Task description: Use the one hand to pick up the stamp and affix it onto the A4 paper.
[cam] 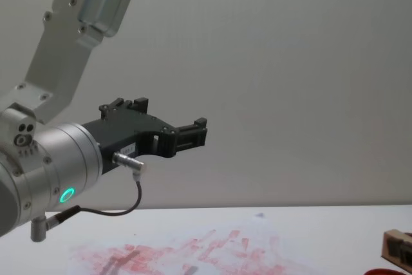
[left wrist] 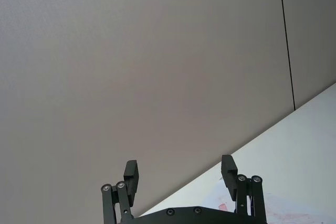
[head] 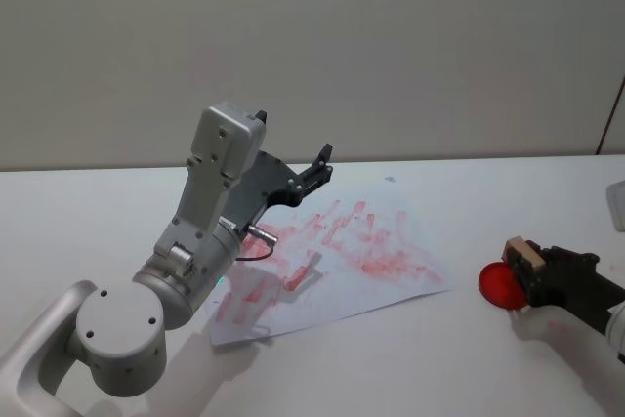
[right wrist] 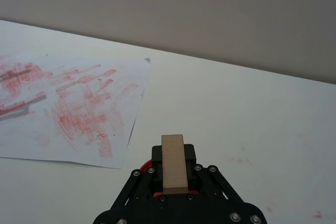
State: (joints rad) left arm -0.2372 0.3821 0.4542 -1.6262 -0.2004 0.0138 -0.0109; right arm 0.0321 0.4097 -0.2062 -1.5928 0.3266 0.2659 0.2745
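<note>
Head view: right end effector (head: 535,269) pinched the stamp (head: 524,254) over a red pad (head: 500,286); paper (head: 391,251) lay to its left. Left end effector (left wrist: 180,174), spread, hung raised above the bench (head: 391,358).

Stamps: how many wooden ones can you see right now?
1. The stamp is clamped in the right claw over the red pad, right of the A4 paper.

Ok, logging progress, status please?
Right hand shut on stamp, over red ink pad. Left hand open, raised over A4 paper. Path clear.
</note>
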